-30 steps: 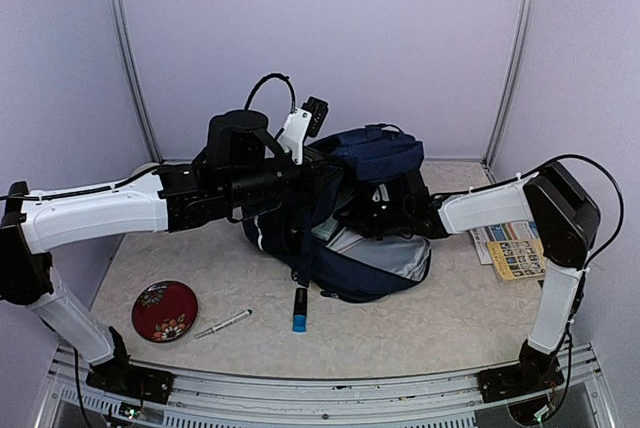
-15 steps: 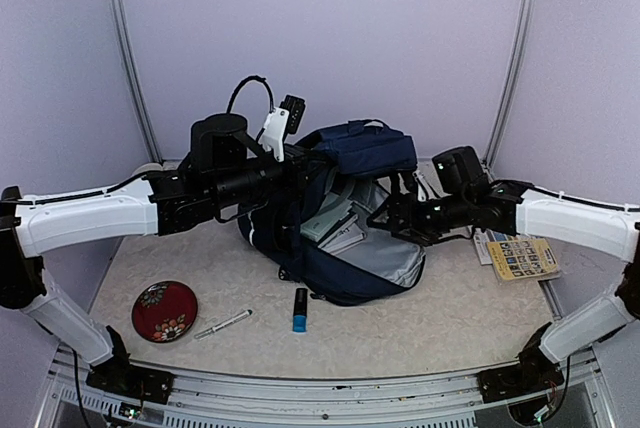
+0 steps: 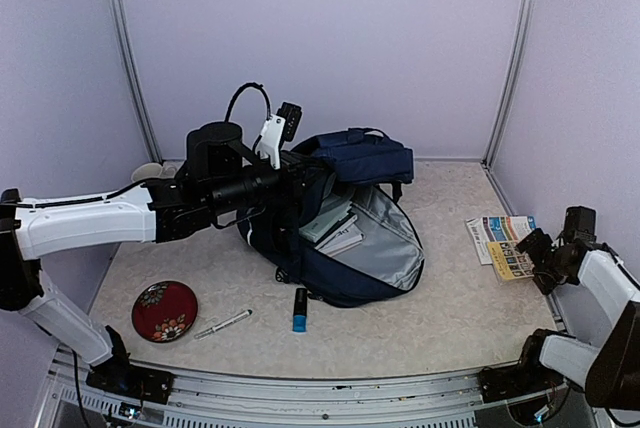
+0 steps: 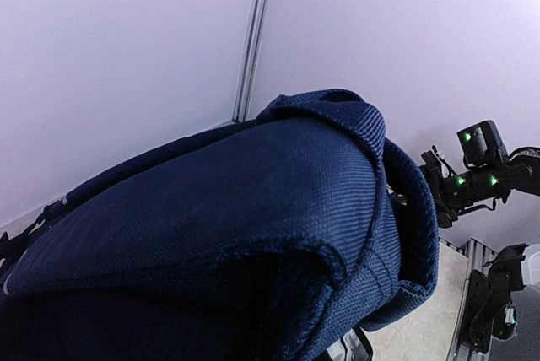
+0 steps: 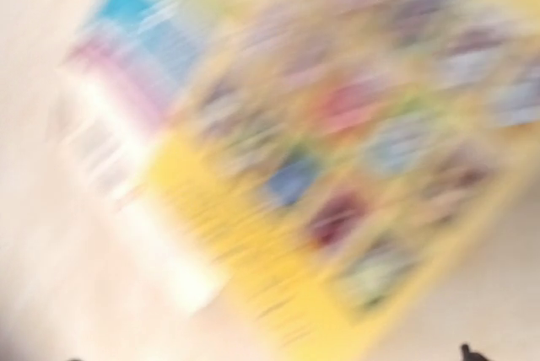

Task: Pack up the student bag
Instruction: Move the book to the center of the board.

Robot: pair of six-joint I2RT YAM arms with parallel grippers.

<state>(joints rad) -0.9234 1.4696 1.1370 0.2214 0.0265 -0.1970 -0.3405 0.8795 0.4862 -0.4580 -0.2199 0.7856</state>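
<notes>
Beige tabletop (image 3: 450, 320): student bag (image 3: 365, 160) mid-table, open, books (image 3: 335, 224) inside; I judge packing part-done, with red dish (image 3: 165, 310), pen (image 3: 223, 324), blue-capped stick (image 3: 300, 310) and booklets (image 3: 492, 234) outside; left gripper (image 3: 296, 176) at the bag's rim, right gripper (image 3: 535, 248) over the booklets, the right open, and I cannot tell the left's opening.

The student bag (image 4: 228, 201) is coarse-woven navy cloth, matt, with a smoother grey lining (image 3: 392, 248). The red dish (image 3: 164, 310) looks glossy. The booklet (image 3: 503, 244) is printed paper. The tabletop (image 3: 450, 318) is mottled, matt.

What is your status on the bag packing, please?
Left gripper at student bag rim, fingers hidden. Right gripper over booklet, fingers open. Bag open, books inside; opening unobstructed.
</notes>
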